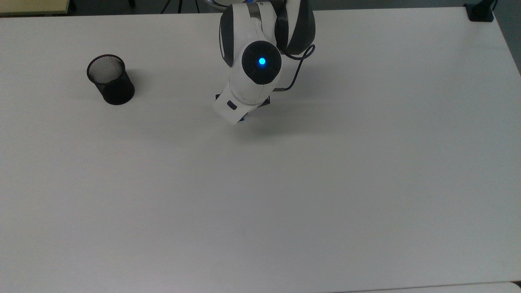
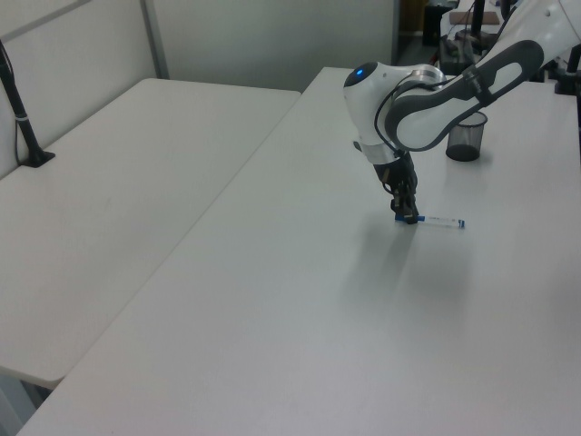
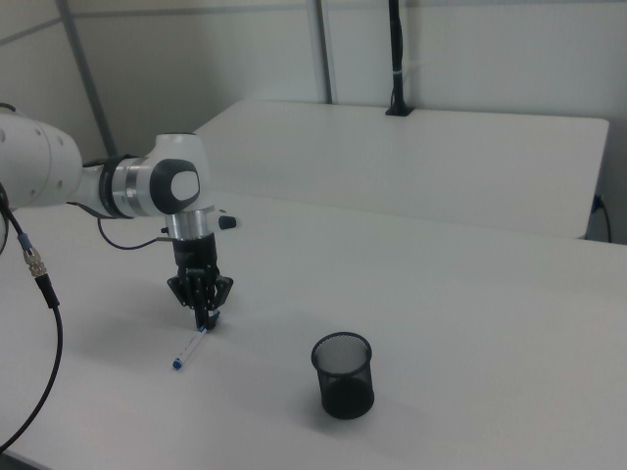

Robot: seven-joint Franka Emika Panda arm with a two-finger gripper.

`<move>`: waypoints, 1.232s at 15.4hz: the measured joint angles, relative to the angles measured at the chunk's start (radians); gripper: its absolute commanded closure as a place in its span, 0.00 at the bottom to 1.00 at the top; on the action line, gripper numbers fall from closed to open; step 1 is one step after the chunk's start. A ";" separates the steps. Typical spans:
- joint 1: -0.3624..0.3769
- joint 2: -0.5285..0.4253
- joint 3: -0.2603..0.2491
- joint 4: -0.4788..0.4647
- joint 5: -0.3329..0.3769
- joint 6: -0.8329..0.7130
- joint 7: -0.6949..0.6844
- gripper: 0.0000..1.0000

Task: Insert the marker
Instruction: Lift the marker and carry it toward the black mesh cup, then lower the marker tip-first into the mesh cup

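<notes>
One marker point(image 2: 439, 222) lies flat on my white table point(image 1: 285, 195), its white barrel running from the gripper point(image 2: 406, 217) toward the left view's right, where a small blue tip ends it. In the right view the marker point(image 3: 190, 348) slants down to the right view's left, blue tip at the low end, its upper end under the gripper point(image 3: 208, 320). I see the two fingers standing at that capped end, close together and down at the table, and they pinch the marker.

My arm point(image 2: 427, 91) reaches in from the left view's upper right, bends at a white joint with a blue light, and drops the wrist almost straight down over the marker. In the top view the arm point(image 1: 254, 77) covers the gripper and nearly all of the marker, leaving a sliver of blue at the wrist's lower edge; a black cable loops beside it.

A black mesh cup point(image 1: 110, 80) stands upright, well apart from the marker, toward the top view's left. In the right view the cup point(image 3: 343, 374) sits nearest the camera.

A second white table point(image 2: 109, 200) adjoins mine in the left view, with pale partition walls behind and a black post clamped at its far edge.
</notes>
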 measured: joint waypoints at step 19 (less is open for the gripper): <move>-0.239 -0.418 -0.013 -0.089 0.002 0.229 0.002 0.99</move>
